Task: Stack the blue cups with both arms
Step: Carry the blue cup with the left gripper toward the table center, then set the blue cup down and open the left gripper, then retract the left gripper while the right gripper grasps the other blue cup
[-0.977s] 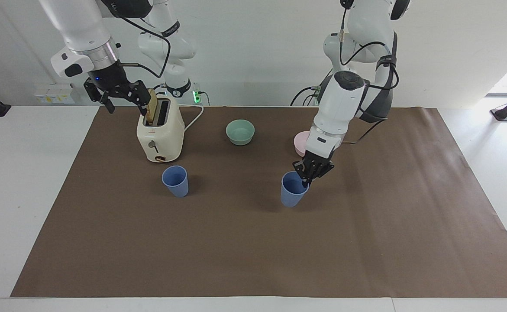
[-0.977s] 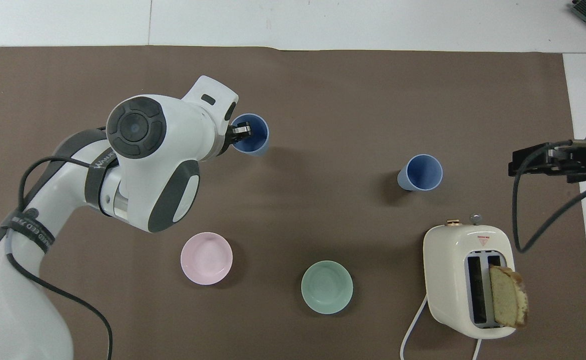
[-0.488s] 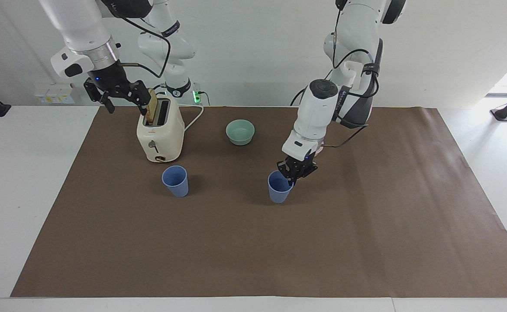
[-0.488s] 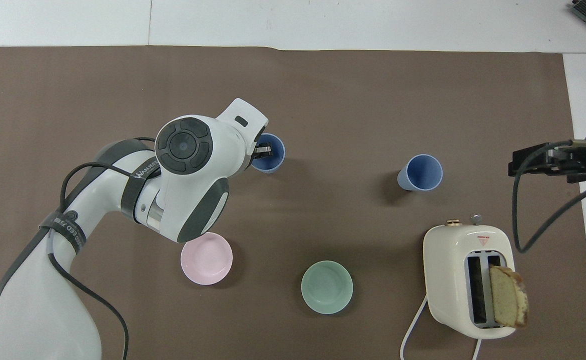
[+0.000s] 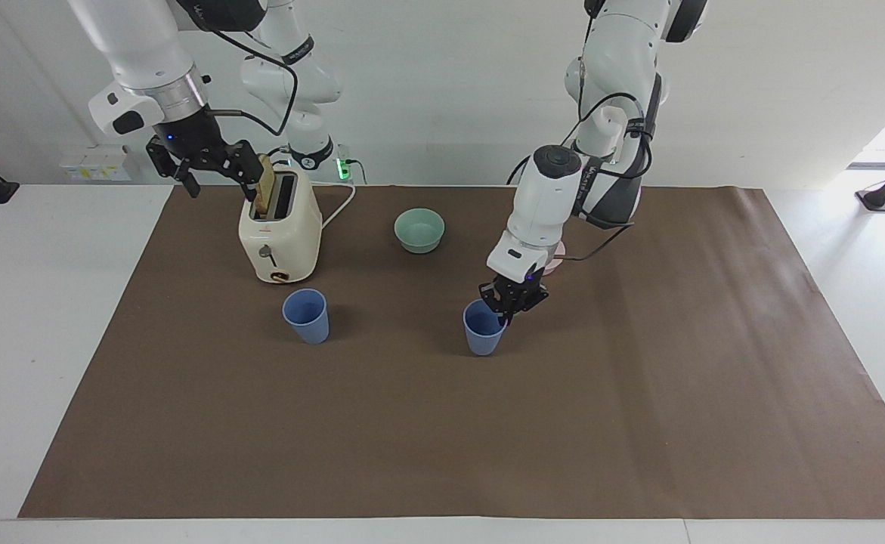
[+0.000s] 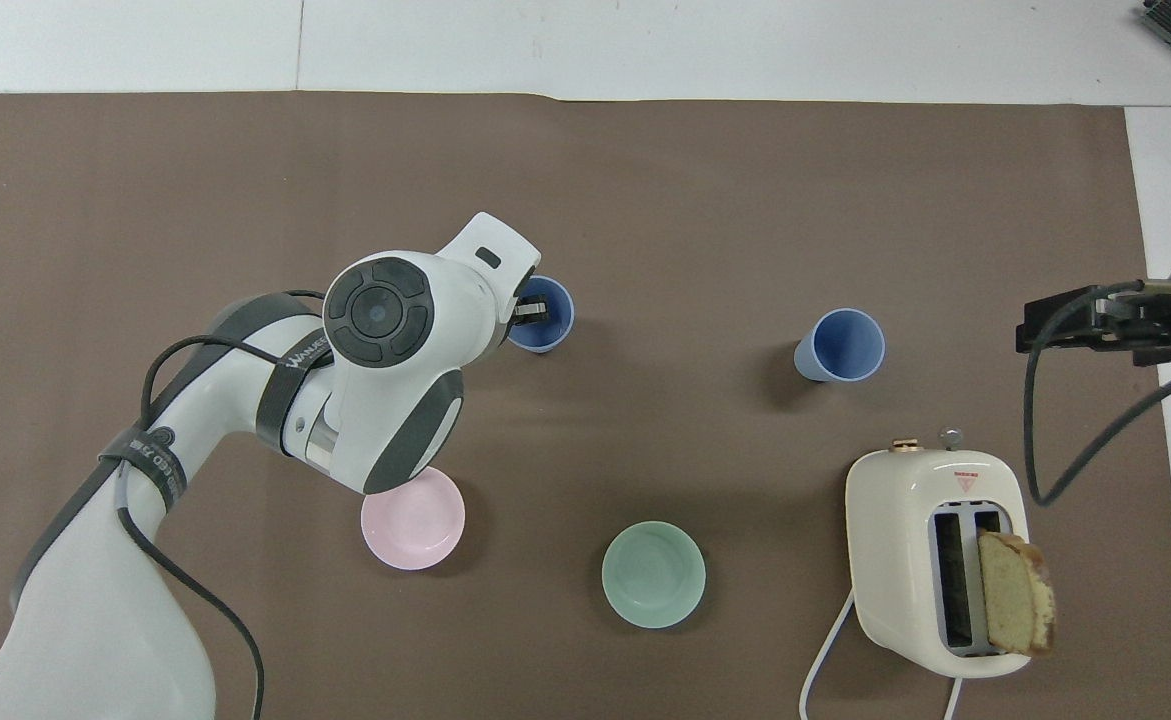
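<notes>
Two blue cups stand upright on the brown mat. My left gripper (image 5: 512, 303) reaches over the middle of the mat and is shut on the rim of one blue cup (image 5: 483, 331), one finger inside it; it also shows in the overhead view (image 6: 549, 322) beside the gripper (image 6: 528, 311). This cup touches the mat. The other blue cup (image 5: 307, 316) (image 6: 842, 345) stands free, just farther from the robots than the toaster. My right gripper (image 5: 211, 172) (image 6: 1030, 328) waits open and empty in the air beside the toaster's top.
A cream toaster (image 5: 280, 234) (image 6: 930, 560) with a bread slice (image 6: 1015, 605) in one slot stands toward the right arm's end. A mint-green bowl (image 5: 419, 229) (image 6: 653, 574) and a pink bowl (image 6: 412, 520) sit nearer the robots than the cups.
My left gripper has carried its blue cup toward the right arm's end, closer to the other cup. The right arm, the free cup and the rest have not moved.
</notes>
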